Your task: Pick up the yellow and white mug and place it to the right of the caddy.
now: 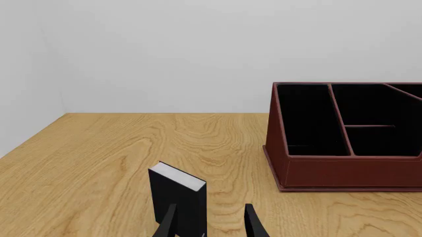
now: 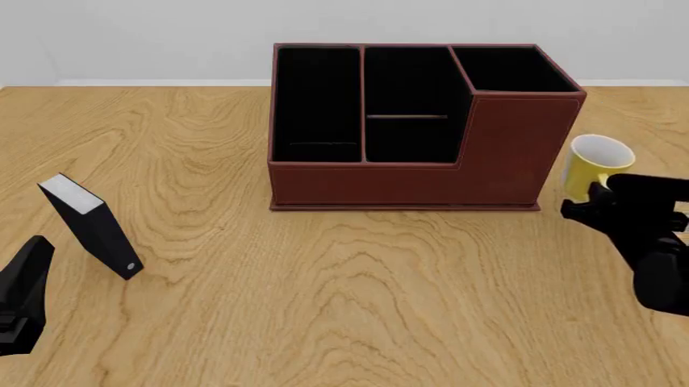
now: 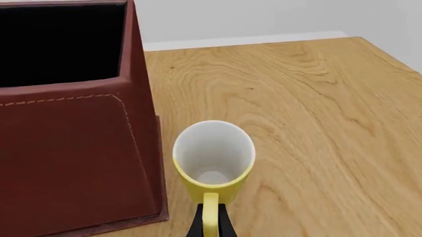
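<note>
Right wrist view has the right gripper pinched on the mug handle beside the caddy, so I'd lower gently and let go only once it sits flat.

Simulated tabletop scene, wood-grain table, blank pale walls

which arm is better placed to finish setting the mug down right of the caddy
Right. The right gripper is pinched on the handle of the yellow and white mug, just right of the caddy. The left gripper sits far off by the black box.
</note>
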Action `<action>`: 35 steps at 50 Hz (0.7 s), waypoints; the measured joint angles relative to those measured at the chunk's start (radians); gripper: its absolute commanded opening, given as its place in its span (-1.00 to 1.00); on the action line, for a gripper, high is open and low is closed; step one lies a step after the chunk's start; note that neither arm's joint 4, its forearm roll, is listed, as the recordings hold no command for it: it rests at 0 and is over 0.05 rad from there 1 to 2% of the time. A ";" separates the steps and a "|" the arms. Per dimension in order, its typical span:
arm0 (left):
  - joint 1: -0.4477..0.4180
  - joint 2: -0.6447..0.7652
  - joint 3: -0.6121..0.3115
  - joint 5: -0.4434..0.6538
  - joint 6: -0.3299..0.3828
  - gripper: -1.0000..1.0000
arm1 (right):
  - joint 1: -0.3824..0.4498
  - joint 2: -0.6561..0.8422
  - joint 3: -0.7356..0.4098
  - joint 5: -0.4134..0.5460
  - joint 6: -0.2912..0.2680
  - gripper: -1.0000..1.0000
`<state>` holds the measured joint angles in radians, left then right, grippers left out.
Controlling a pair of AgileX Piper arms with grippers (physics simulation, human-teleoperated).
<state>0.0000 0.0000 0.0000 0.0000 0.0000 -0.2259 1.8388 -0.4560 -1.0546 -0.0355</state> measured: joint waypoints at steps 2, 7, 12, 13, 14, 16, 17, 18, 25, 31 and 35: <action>0.000 0.000 0.000 0.000 0.000 1.00 | 0.000 0.007 -0.004 -0.001 0.001 -1.00; 0.000 0.000 0.000 0.000 0.000 1.00 | 0.000 0.024 -0.012 -0.005 0.002 -1.00; 0.000 0.000 0.000 0.000 0.000 1.00 | 0.001 0.041 -0.016 -0.012 0.002 -1.00; 0.000 0.000 0.000 0.000 0.000 1.00 | 0.001 0.044 -0.016 -0.014 0.002 -1.00; 0.000 0.000 0.000 0.000 0.000 1.00 | 0.001 0.048 -0.017 -0.015 0.002 -1.00; 0.000 0.000 0.000 0.000 0.000 1.00 | 0.001 0.054 -0.017 -0.019 0.002 -1.00; 0.000 0.000 0.000 0.000 0.000 1.00 | 0.001 0.057 -0.018 -0.020 0.002 -1.00; 0.000 0.000 0.000 0.000 0.000 1.00 | 0.000 0.060 -0.018 -0.021 0.002 -1.00; 0.000 0.000 0.000 0.000 0.000 1.00 | -0.002 0.069 -0.018 -0.024 0.001 -1.00; 0.000 0.000 0.000 0.000 0.000 1.00 | -0.006 0.084 -0.020 -0.030 -0.001 -1.00; 0.000 0.000 0.000 0.000 0.000 1.00 | -0.008 0.096 -0.021 -0.035 -0.002 -1.00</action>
<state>0.0000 0.0000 0.0000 0.0000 0.0000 -0.2338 1.9343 -0.4774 -1.0898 -0.0373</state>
